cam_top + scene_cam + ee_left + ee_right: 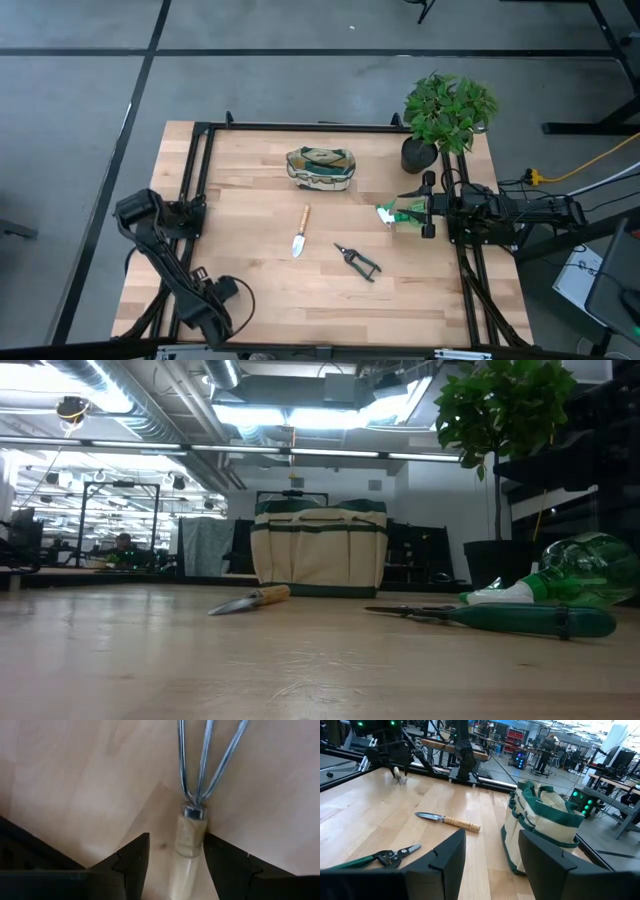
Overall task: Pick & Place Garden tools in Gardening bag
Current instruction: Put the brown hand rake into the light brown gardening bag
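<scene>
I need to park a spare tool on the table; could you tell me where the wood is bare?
Bare: the strip left of the trowel and gardening bag, and the near edge below the pruning shears. Crowded: the right side, with the potted plant, green-and-white item and right claw.

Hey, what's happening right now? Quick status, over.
Left gripper open, straddling rake handle. Right gripper open, empty, facing bag. Trowel, shears on table, unbagged. Nothing blocking.

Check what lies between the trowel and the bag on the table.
Nothing: in the high view the stretch from the trowel to the bag is bare wood. The shears lie off to the trowel's other side.
</scene>
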